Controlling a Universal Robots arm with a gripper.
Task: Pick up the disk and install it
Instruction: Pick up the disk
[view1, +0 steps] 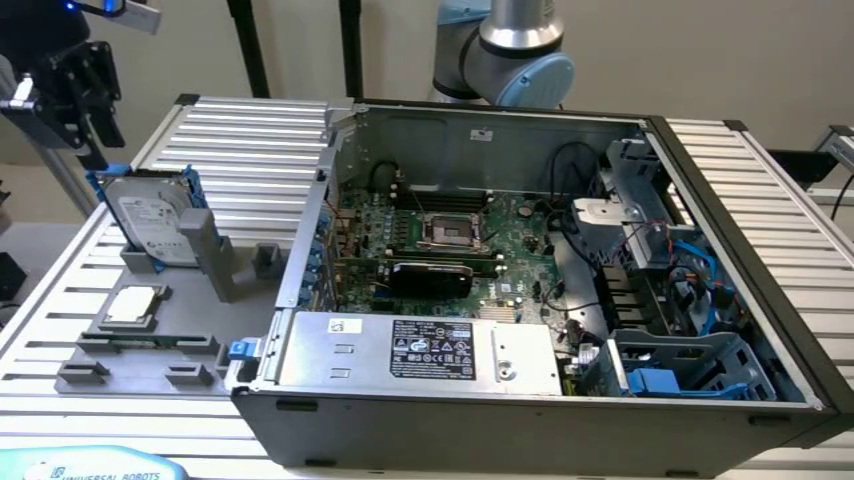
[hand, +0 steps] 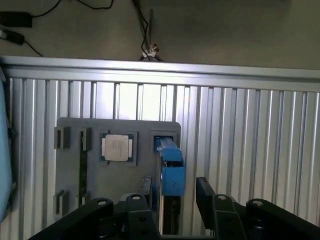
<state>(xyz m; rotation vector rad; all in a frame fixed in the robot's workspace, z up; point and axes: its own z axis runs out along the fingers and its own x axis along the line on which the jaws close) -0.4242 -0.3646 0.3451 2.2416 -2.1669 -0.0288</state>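
Hovering my gripper (hand: 173, 187) over the disk (view1: 150, 215), fingers (hand: 202, 186) spread wide to straddle its blue rail. The grey holder (view1: 200, 245) is propping it upright, edge exposed.

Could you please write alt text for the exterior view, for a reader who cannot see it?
A black robot gripper hangs open above a silver-grey hard drive in a blue plastic carrier, which stands on edge in a grey holder plate on a ribbed metal table. At the exterior view's right lies an open grey computer case showing its green motherboard.
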